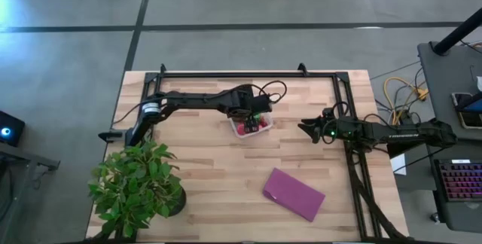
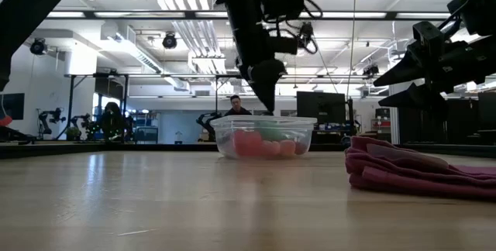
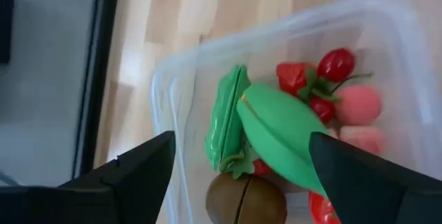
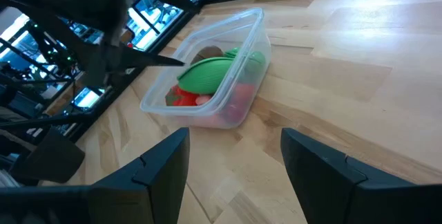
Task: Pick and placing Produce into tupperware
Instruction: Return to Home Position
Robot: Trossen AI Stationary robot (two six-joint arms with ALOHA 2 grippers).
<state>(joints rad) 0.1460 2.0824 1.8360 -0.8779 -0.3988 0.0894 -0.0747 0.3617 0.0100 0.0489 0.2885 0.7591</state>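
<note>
Hovering my left gripper (image 3: 242, 140), spread and empty, over the box (image 2: 302, 127) of toy fruit (image 3: 336, 63) mid-frame. Packing looks done, so next I lift clear and retract home. My right gripper (image 4: 235, 133) waits spread, centre-right.

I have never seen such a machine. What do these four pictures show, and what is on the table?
It is a robot with two dark arms at a wooden table. One picture looks down from above, one level across the table, two from cameras on the wrists. The left end effector hangs open over a clear box of toy food: a green pod, a brown ball, red pieces. The right end effector waits open to the side. Neither holds anything. A purple cloth and a potted plant are nearby.
</note>
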